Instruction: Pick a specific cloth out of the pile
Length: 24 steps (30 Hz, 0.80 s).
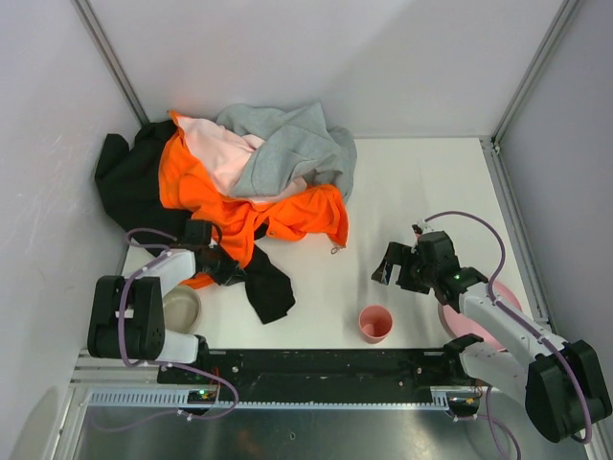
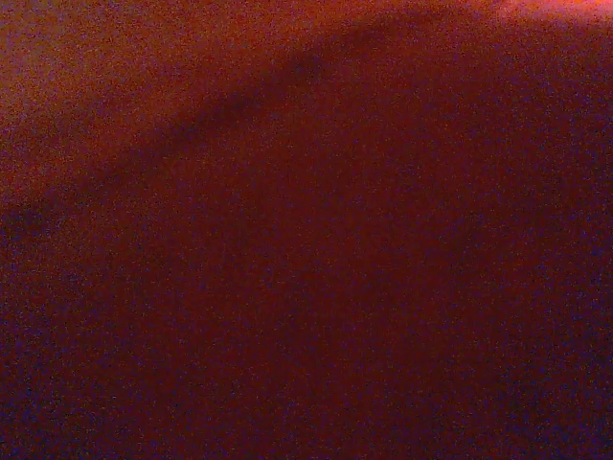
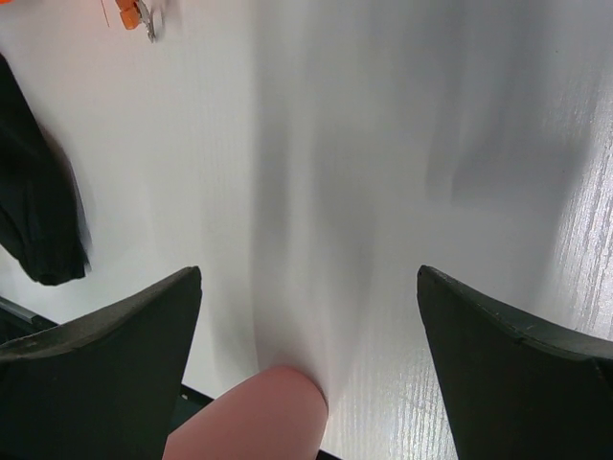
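— From above, where is the pile?
— The pile (image 1: 244, 177) fills the far left corner of the bench (image 1: 412, 182): orange, grey, pale pink and black fabrics heaped together. The cloth (image 1: 269, 287) is the small black piece on the pile's near side, lying flat toward the near edge. Its far end touches the orange garment (image 1: 287, 216).

— And the left gripper?
— The left gripper (image 1: 228, 266) is low, at the place where the cloth and the orange garment meet. Fabric hides its jaws, so I cannot tell if they are spread or pressed together. A grey bowl (image 1: 180, 309) sits beside that arm, by the near left corner.

— The right side?
— The right gripper (image 1: 393, 264) hangs over bare bench, well apart from the pile, jaws spread, nothing between them. A pink cup (image 1: 374, 323) stands close to the near edge. A pink plate (image 1: 458, 324) lies by the near right corner, partly under the arm.

— What does the left wrist view give?
— Only a dark red-orange surface over the whole picture, so it tells nothing about the jaws.

— And the right wrist view?
— Two dark fingers (image 3: 115, 355) wide apart above white bench. The cup's base shows at the bottom between them. The cloth is at the left edge, and a bit of orange fabric with a metal piece is in the top left corner.
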Motion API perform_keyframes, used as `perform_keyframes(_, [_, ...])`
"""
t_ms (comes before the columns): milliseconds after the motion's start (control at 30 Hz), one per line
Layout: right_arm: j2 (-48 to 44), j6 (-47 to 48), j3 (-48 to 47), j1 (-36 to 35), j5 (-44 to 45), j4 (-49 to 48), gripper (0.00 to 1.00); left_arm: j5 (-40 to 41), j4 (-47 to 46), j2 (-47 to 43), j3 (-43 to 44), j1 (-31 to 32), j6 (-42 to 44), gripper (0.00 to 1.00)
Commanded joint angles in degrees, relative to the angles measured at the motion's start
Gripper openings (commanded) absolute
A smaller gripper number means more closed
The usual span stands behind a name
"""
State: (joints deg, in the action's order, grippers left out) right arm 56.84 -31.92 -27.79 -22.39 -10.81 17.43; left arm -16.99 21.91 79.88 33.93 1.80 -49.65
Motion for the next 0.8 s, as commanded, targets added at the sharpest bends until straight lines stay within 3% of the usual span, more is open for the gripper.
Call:
perform_keyframes(0, [-0.2, 0.2, -2.5, -0.3, 0.5, -1.5, 0.99, 5.1, 0.0, -0.2, -0.4, 2.0, 5.6, 0.08])
perform_keyframes(100, [-0.2, 0.2, -2.5, -0.3, 0.6, -1.4, 0.99, 4.2, 0.3, -3.7, 0.0, 2.4, 7.1, 0.02])
perform_keyframes(433, [-0.1, 0.3, -2.5, -0.4, 0.5, -1.4, 0.99, 3.9, 5.2, -21.0, 8.5, 2.7, 11.4, 0.01])
perform_keyframes(767, [-0.6, 0.6, -2.5, -0.4, 0.7, -0.7, 0.99, 2.6, 9.0, -13.2, 33.4, 2.7, 16.1, 0.01])
